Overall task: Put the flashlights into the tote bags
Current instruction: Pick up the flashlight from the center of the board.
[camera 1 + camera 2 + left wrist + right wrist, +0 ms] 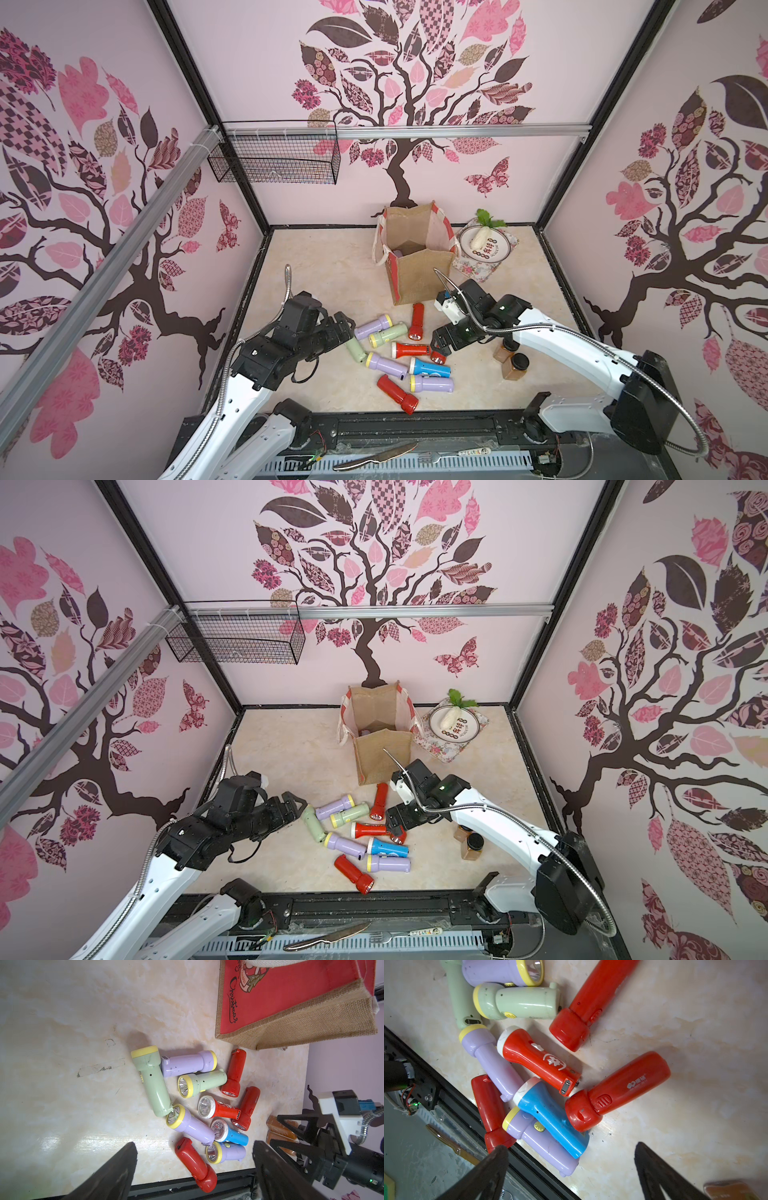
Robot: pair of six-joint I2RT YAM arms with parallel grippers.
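Several flashlights lie in a loose pile at the table's front middle, among them a blue one (430, 368) (550, 1120), a red one (397, 394) (193, 1161) by the front edge and a pale green one (356, 349) (153, 1084). The burlap tote bag (419, 274) (301, 1022) stands upright behind the pile, its mouth open. My left gripper (348, 328) (195, 1145) hovers open at the pile's left side, holding nothing. My right gripper (436, 343) (571, 1145) hangs open over the pile's right side, just above a red flashlight (438, 356) (616, 1093), and is empty.
Two brown black-capped jars (513, 365) stand right of the pile, under my right arm. A plate with a white radish (484, 245) sits on a floral tray beside the bag. A black wire basket (274, 158) hangs on the back rail. A knife (374, 455) lies below the front edge.
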